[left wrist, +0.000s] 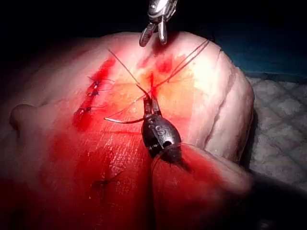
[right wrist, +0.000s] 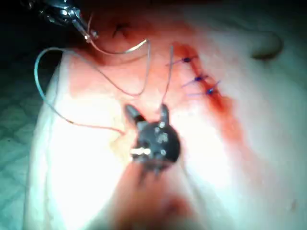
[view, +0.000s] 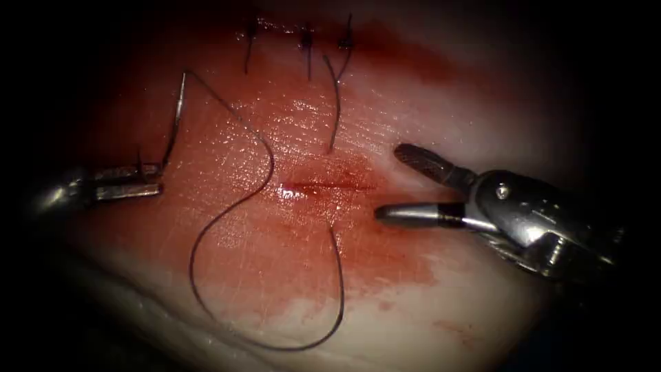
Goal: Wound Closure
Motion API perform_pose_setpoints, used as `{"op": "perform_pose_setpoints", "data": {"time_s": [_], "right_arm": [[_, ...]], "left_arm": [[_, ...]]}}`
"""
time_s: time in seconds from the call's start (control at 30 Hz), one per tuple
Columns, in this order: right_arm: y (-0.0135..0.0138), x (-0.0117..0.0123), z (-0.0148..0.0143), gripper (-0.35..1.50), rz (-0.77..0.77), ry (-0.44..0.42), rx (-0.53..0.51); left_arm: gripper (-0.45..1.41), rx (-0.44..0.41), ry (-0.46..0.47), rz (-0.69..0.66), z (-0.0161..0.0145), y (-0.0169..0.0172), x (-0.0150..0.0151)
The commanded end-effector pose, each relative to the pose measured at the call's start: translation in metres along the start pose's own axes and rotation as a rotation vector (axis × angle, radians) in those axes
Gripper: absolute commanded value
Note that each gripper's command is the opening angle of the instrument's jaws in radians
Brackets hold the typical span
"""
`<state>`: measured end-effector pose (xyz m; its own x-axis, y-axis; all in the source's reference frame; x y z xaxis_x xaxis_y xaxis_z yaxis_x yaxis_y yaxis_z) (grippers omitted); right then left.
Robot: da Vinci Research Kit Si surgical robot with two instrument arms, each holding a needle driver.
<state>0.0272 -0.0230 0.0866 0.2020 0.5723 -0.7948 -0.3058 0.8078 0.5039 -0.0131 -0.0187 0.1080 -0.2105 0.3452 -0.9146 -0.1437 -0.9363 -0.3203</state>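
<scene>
Item one, the tissue (view: 385, 303): a pale slab of pork belly which we record as wet with red fluid (view: 289, 241) across its middle, carrying a short open cut (view: 323, 186) near the centre of the endoscope view. Item two, three knotted stitches (view: 303, 38) in a row along the far edge of the tissue, each with cut ends of thread (view: 335, 110) trailing toward us; we find the same row in the left wrist view (left wrist: 93, 93) and in the right wrist view (right wrist: 199, 76). Item three, the left tool (view: 148, 180): it lies well to the left of the cut, its jaws pressed together on the needle (view: 175, 120), gripping it close to one end so that the slim curve rises up and away from the jaws, free of the tissue; in the left wrist view the left tool (left wrist: 152, 108) holds the needle (left wrist: 124, 120) crosswise above the surface. Item four, the thread (view: 227, 213): we trace it from the needle's upper end in a wide loop over the left side, round the near edge, and up to the tissue just below the cut. Item five, the right tool (view: 392, 182): just right of the cut, jaws spread wide, holding nothing; we log it likewise spread in the right wrist view (right wrist: 146, 112).
</scene>
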Motion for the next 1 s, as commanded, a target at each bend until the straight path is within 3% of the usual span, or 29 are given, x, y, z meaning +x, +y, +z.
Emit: {"op": "perform_pose_setpoints", "data": {"time_s": [0.03, 0.3, 0.43, 0.5, 0.67, 0.7, 0.77, 0.87, 0.9, 1.0], "right_arm": [[-0.0005, -0.0007, 0.0011, 1.2, -0.004, 0.002, 0.005], [-0.001, -0.0018, 0.0014, 1.11, -0.036, -0.035, 0.017], [-0.0017, -0.0027, 0.0013, 1.13, -0.069, -0.078, 0.054], [-0.002, -0.0031, 0.0013, 1.05, -0.073, -0.083, 0.109], [-0.0023, -0.0037, 0.0014, 1.03, -0.083, -0.097, 0.125], [-0.0023, -0.0038, 0.0014, 1.03, -0.083, -0.1, 0.125], [-0.0022, -0.0038, 0.0015, 1.03, -0.083, -0.1, 0.125], [-0.0022, -0.0038, 0.0015, 1.03, -0.084, -0.1, 0.125], [-0.0022, -0.0039, 0.0015, 1.03, -0.085, -0.1, 0.125], [-0.0022, -0.004, 0.0015, 1.03, -0.086, -0.1, 0.125]], "left_arm": [[-0.45, 0.006, 0.0, -0.009, 0.0008, -0.0002, -0.0015], [-0.45, 0.023, -0.001, -0.025, 0.0013, -0.0005, -0.0038], [-0.45, 0.025, -0.002, -0.027, 0.0012, -0.0005, -0.0037], [-0.45, 0.027, -0.002, -0.027, 0.0012, -0.0005, -0.0037], [-0.45, 0.03, -0.003, -0.027, 0.0012, -0.0006, -0.0037], [-0.3, 0.032, -0.003, -0.034, 0.0012, -0.0007, -0.0037], [0.32, 0.035, -0.003, -0.052, 0.0012, -0.0008, -0.0037], [0.89, 0.038, -0.001, -0.127, 0.0011, -0.0012, -0.0034], [1.04, 0.038, 0.001, -0.173, 0.0007, -0.0014, -0.003], [1.14, 0.036, 0.0, -0.185, 0.0002, -0.0016, -0.0024]]}}
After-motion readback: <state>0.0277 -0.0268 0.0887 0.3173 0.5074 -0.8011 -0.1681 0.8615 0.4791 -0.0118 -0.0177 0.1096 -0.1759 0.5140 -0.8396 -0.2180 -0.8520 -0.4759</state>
